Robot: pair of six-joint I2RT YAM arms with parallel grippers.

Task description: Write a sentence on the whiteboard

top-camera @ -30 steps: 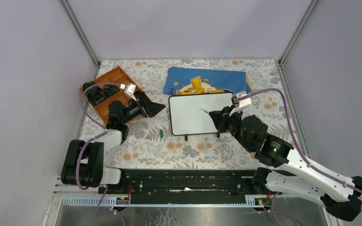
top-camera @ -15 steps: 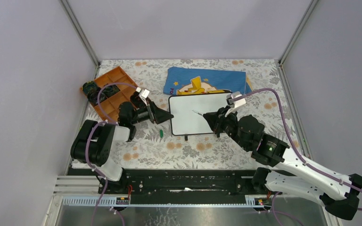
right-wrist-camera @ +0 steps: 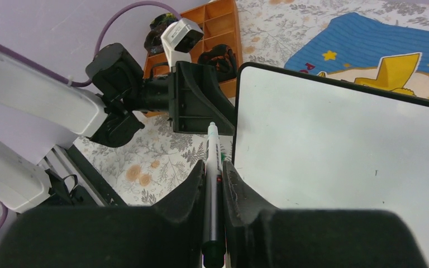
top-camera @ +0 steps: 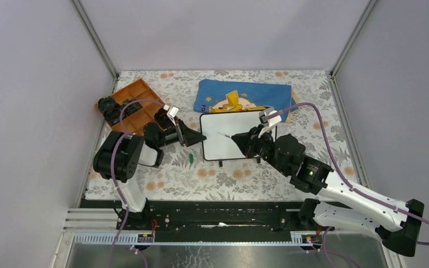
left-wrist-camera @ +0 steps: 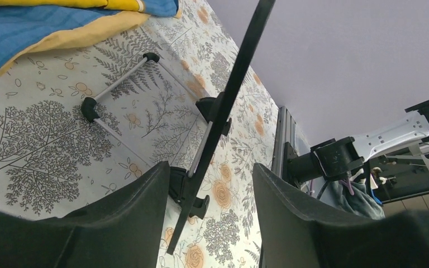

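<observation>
Near the middle of the floral-covered table [top-camera: 229,181], the whiteboard [top-camera: 232,139], propped on two little black feet, white face tipped up toward the top camera and plain white all across. At its far edge, right against the blue cloth [top-camera: 246,95] with the yellow cartoon figure; touching or merely overlapping in view, hard to tell. At the board's left edge, the left gripper [top-camera: 200,137], fingers [left-wrist-camera: 117,223] spread apart and straddling the thin black frame. From the left wrist, frame seen edge-on as a dark bar running up between the two pads, with the thin rods of the stand [left-wrist-camera: 120,79] resting on the table beyond. Cannot tell whether either pad touches the frame. Reaching over the board from the right, the right gripper [top-camera: 236,139], pressed together on a marker [right-wrist-camera: 211,167] with a pale barrel, gripped lengthwise and pointing tip-forward. From above, tip over the left part of the white face; from the right wrist, tip just beside the board's left edge, close to the left gripper. Unclear whether tip meets surface. Toward the far left corner of the table, an orange tray [top-camera: 139,89] with compartments, dark objects in some of them. On the table nearer the arm bases than the left gripper, a small green piece [top-camera: 191,158], lying apart from the board.
</observation>
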